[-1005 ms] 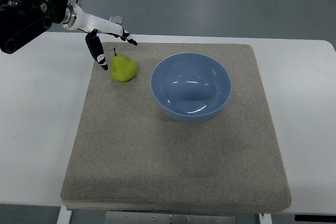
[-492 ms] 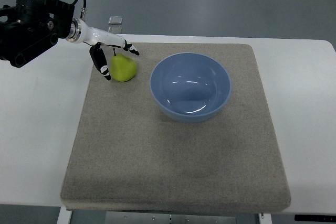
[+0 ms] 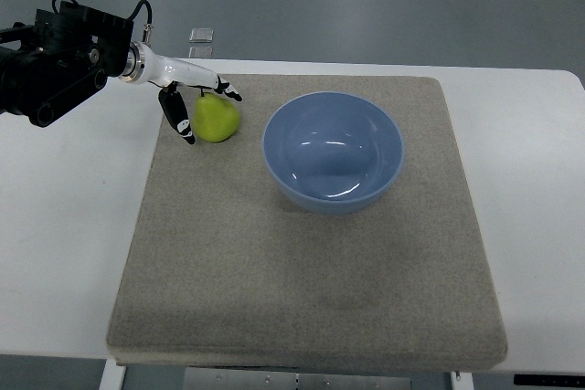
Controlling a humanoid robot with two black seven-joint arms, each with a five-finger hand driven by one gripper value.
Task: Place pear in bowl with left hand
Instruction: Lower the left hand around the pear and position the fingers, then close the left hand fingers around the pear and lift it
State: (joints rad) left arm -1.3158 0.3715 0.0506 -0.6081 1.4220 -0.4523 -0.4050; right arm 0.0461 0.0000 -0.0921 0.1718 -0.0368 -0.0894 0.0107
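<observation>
Fingers [image 3: 175,112] of the left hand [image 3: 190,98] are spreading around the green pear [image 3: 216,118], flanking it without clamping it. Pear is sitting on the grey mat [image 3: 302,271] near its far left corner, just beside the blue bowl [image 3: 333,151].

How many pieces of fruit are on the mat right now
1. A single green pear sits on the mat near its far left corner, just left of the blue bowl, with the left robot hand around it. The bowl looks empty, nothing hidden.
</observation>
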